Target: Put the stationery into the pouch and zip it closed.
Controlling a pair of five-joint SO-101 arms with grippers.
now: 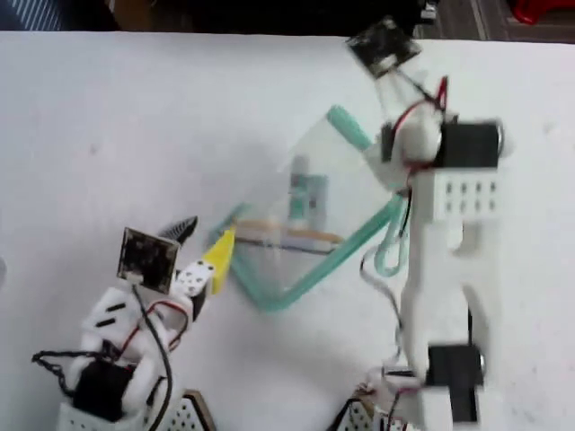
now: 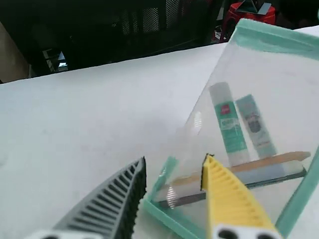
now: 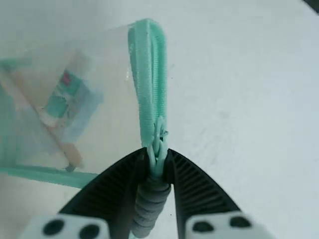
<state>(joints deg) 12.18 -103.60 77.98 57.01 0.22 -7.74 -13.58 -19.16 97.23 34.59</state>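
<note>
A clear pouch (image 1: pixel 310 211) with teal edging lies tilted mid-table. Inside it I see a glue stick (image 2: pixel 227 124), a small teal-labelled item (image 2: pixel 254 124), a wooden stick-like piece (image 2: pixel 271 160) and a dark thin one (image 2: pixel 239 183). My left gripper (image 2: pixel 174 162) is open, its grey finger (image 2: pixel 117 199) and yellow finger (image 2: pixel 229 199) on either side of the pouch's near corner (image 2: pixel 162 186). My right gripper (image 3: pixel 157 154) is shut on the grey zipper pull (image 3: pixel 149 199) at the end of the teal zipper (image 3: pixel 149 74). From above, the left gripper (image 1: pixel 211 231) sits at the pouch's left corner and the right gripper (image 1: pixel 386 153) at its far right edge.
The white table (image 1: pixel 117 117) stretches wide to the left and behind the pouch. A teal strap loop (image 1: pixel 391 251) trails beside the right arm (image 1: pixel 449 251). Dark room clutter lies past the table's far edge (image 1: pixel 180 33).
</note>
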